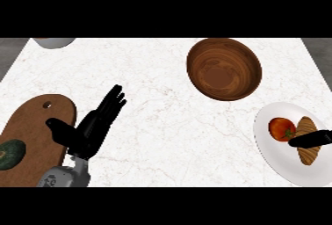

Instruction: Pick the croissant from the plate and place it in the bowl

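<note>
- Long brown croissant (307,140) still on the round white plate (285,169), beside a red tomato (281,128).
- Right hand (314,139) lying across it; fingers too hidden to tell.
- Left hand (91,127) open, resting.
- Round wooden bowl (224,69) waiting; lifting and placing left.

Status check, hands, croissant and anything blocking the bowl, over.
Left robot hand open, resting by the board. Right robot hand over the croissant, grip unclear. Croissant on plate beside tomato. Bowl unobstructed.
</note>
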